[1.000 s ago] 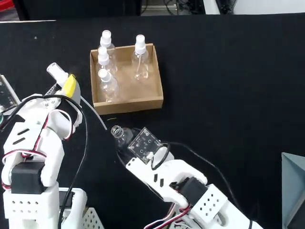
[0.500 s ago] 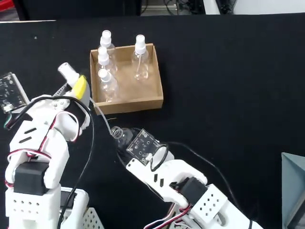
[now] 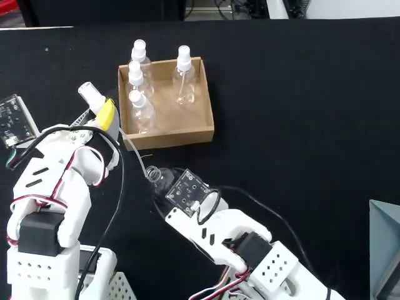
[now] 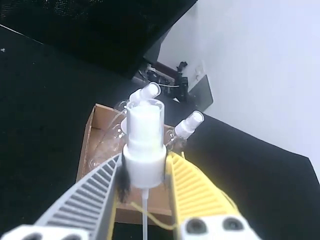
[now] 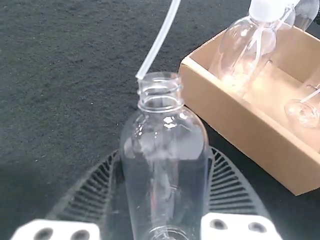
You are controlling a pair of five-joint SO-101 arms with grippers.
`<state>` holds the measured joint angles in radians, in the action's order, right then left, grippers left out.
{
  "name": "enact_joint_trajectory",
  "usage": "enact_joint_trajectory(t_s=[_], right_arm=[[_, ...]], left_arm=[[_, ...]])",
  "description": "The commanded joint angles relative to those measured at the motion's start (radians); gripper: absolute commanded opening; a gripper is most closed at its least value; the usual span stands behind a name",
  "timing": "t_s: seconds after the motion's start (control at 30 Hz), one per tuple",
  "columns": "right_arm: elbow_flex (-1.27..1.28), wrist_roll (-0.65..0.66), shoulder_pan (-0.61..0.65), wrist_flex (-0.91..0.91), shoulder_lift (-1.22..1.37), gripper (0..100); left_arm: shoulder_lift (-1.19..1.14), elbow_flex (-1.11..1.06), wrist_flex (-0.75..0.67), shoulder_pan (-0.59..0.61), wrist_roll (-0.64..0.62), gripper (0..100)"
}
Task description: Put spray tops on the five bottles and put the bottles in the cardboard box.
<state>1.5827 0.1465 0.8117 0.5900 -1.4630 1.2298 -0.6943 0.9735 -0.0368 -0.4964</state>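
Jaws around spray top [image 4: 144, 150], bottle [image 5: 164, 165]

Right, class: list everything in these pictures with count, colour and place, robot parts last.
black table: one, black, under everything.
brown cardboard box: one, brown, on the table beyond the arms.
clear plastic bottles with white spray tops: four, clear and white, standing in the box.
open clear plastic bottle: one, clear, in the right end effector, before the box.
white spray top with thin tube: one, white, in the left end effector, tube end by the open bottle's neck.
left end effector: one, grey and yellow, shut on the spray top.
right end effector: one, dark, shut on the open bottle.
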Motion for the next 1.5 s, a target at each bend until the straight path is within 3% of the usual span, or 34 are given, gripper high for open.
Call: enact_joint_trajectory(t_s=[0.0, 0.6, 1.03, 1.47], right_arm=[[0.007, 0.014, 0.017, -0.028, -0.021, 14.9], [0.008, 0.006, 0.017, -0.029, -0.021, 14.9], [0.005, 0.005, 0.017, -0.029, -0.021, 14.9], [0.001, -0.080, 0.012, -0.031, -0.021, 14.9]], left_arm=[[0.017, 0.065, -0.025, -0.005, -0.003, 3], [0.032, -0.001, -0.025, -0.015, -0.005, 3], [0.287, -0.183, -0.064, -0.090, 0.048, 3], [0.359, -0.282, -0.061, -0.091, 0.080, 3]])
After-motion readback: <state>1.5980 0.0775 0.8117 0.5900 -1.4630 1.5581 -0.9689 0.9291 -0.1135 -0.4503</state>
